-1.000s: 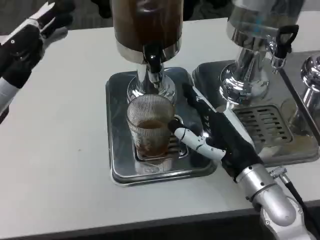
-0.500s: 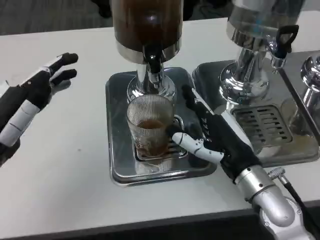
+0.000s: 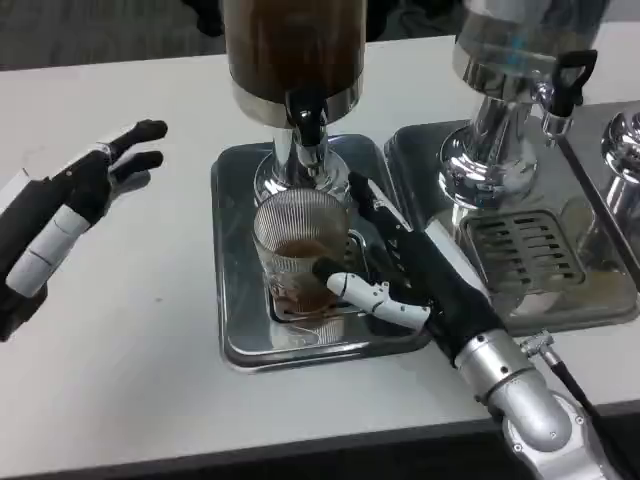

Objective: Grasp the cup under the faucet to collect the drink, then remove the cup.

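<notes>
A ribbed glass cup (image 3: 298, 250) stands on the steel drip tray (image 3: 238, 330) right under the black faucet (image 3: 307, 126) of the brown drink dispenser (image 3: 295, 50). A little brown drink lies in its bottom. My right hand (image 3: 420, 280) reaches in from the right: its thumb (image 3: 355, 290) lies across the cup's front lower wall, and its straight fingers (image 3: 372, 205) run along the cup's right and rear side. The cup sits level on the tray. My left hand (image 3: 75, 195) hovers over the bare table at the far left, fingers spread, holding nothing.
A second dispenser (image 3: 515, 70) with a black tap stands to the right on its own grated steel tray (image 3: 545, 290), close behind my right forearm. White table (image 3: 130, 380) lies in front and to the left.
My right hand has slid left so its thumb now overlaps the cup's front. The left hand has dropped from the upper left corner to lower over the table. The cup has stayed in place.
</notes>
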You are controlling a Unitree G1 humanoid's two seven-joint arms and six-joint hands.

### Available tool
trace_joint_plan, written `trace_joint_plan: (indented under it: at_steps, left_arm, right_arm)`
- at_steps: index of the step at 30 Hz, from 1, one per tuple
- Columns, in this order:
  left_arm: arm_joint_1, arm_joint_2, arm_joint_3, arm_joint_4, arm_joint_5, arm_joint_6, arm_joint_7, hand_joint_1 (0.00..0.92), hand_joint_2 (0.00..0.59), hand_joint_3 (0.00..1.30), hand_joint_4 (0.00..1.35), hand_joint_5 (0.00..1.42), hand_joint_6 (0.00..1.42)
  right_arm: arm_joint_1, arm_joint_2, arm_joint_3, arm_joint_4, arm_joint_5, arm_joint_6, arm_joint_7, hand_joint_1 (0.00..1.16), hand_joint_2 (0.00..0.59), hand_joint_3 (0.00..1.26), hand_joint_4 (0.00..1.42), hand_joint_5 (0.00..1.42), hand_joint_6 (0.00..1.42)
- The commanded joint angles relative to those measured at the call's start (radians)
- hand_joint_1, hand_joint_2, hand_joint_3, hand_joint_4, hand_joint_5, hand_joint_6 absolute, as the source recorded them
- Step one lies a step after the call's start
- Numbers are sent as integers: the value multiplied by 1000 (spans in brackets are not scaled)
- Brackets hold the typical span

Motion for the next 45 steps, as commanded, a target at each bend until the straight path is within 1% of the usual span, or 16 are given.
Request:
trace_joint_plan:
  at_steps: [1, 7, 12, 24, 26, 30, 39, 43, 45]
  left_arm:
    - [-11, 13, -4, 10, 10, -10, 9, 0, 97, 171, 37, 104, 120]
    - [-3, 18, -7, 10, 14, -7, 9, 0, 99, 189, 55, 114, 121]
    - [3, 24, -8, 8, 16, -1, 10, 0, 105, 207, 70, 116, 122]
    - [11, 36, -9, 6, 17, 10, 12, 0, 111, 239, 99, 127, 136]
    - [13, 37, -9, 7, 18, 12, 13, 0, 112, 247, 108, 135, 137]
    - [19, 40, -9, 6, 19, 17, 16, 0, 112, 252, 111, 138, 137]
    - [40, 47, -7, -5, 26, 28, 28, 0, 122, 263, 123, 148, 150]
    - [45, 47, -6, -10, 29, 31, 31, 0, 124, 267, 126, 151, 151]
    - [45, 49, -6, -9, 32, 33, 32, 0, 125, 269, 129, 152, 152]
  right_arm:
    - [-26, 10, 6, 31, 4, -27, 12, 576, 213, 0, 0, 0, 0]
    - [-44, 18, 15, 67, 0, -30, 13, 570, 213, 0, 0, 0, 0]
    - [-61, 28, 23, 100, -6, -48, 12, 567, 213, 0, 0, 0, 0]
    - [-84, 30, 60, 132, -68, -35, -31, 601, 205, 0, 0, 0, 0]
    - [-85, 32, 64, 136, -73, -34, -37, 610, 207, 0, 0, 0, 22]
    - [-90, 40, 76, 146, -86, -39, -50, 636, 204, 0, 0, 0, 47]
    - [-103, 66, 86, 182, -100, -40, -94, 622, 207, 0, 0, 0, 70]
    - [-108, 77, 84, 201, -98, -46, -96, 620, 207, 0, 0, 0, 76]
    - [-112, 82, 84, 212, -96, -50, -94, 617, 207, 0, 0, 0, 106]
